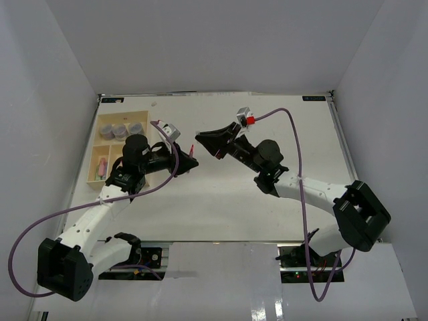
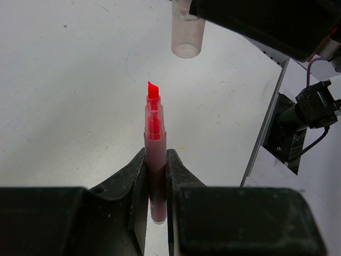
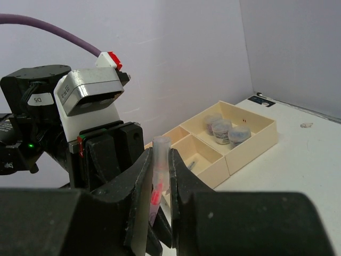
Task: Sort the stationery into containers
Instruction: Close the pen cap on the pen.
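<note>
Recapping looks to be the step in hand. The left gripper (image 2: 155, 160) is pressed tight on the barrel of a red marker (image 2: 153, 125), whose bare chisel tip points toward the right arm. The right gripper (image 3: 160, 165) pinches a clear cap (image 3: 161, 152), its mouth seemingly turned to that tip. Both hang above the middle of the tabletop (image 1: 221, 207), tip and cap near each other but apart. The tray (image 1: 94, 150) sits at the far left, with 3 grey pots (image 1: 121, 130) in its long section and a pink pen (image 1: 102, 167) in a smaller one. Next, I judge, the cap must line up squarely with the tip and slide on straight. A skewed push could crush the tip or twist the marker in its grip.
</note>
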Controlling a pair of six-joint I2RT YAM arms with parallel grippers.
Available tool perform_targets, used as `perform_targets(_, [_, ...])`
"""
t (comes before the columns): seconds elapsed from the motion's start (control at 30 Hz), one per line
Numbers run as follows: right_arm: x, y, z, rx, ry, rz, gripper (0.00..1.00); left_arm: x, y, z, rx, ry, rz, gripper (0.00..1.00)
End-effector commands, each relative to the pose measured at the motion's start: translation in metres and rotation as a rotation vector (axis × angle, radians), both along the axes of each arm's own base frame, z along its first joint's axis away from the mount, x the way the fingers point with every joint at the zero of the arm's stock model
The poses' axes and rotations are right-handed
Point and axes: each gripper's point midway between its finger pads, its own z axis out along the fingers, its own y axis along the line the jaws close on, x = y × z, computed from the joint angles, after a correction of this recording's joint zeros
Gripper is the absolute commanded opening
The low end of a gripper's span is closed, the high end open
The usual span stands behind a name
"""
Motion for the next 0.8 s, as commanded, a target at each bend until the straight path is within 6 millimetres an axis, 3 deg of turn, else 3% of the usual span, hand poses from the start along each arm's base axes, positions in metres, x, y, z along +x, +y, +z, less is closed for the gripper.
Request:
perform_targets(0.0, [-0.009, -0.001, 0.049, 0.133, -0.087, 0.035, 0.08, -0.01, -0.001, 0.009, -0.019, -0.044, -0.04, 0.0])
perform_targets(0.77, [-0.015, 0.018, 0.029, 0.129, -0.01, 0.141, 0.08, -0.011, -0.001, 0.018, -0.034, -0.102, -0.048, 0.0])
